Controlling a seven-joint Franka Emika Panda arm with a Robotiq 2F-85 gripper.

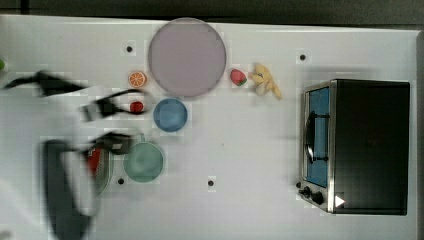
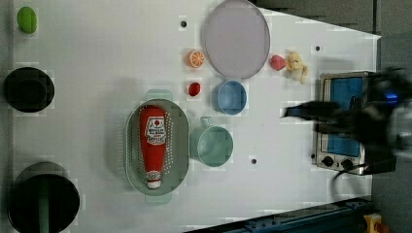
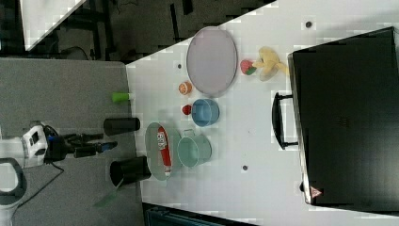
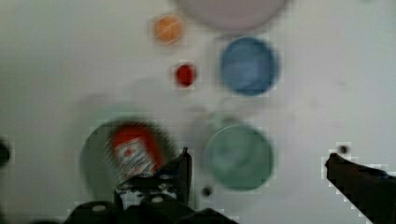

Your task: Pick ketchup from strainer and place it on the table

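Above the table we are seeing our gripper hovering with its fingers spread wide, gripping nothing. Below it the ketchup is lying flat inside the strainer, cap toward the left view's bottom. A green cup is sitting just beside the strainer.

Grey floor beside the white worktop, dark metal frame legs beyond
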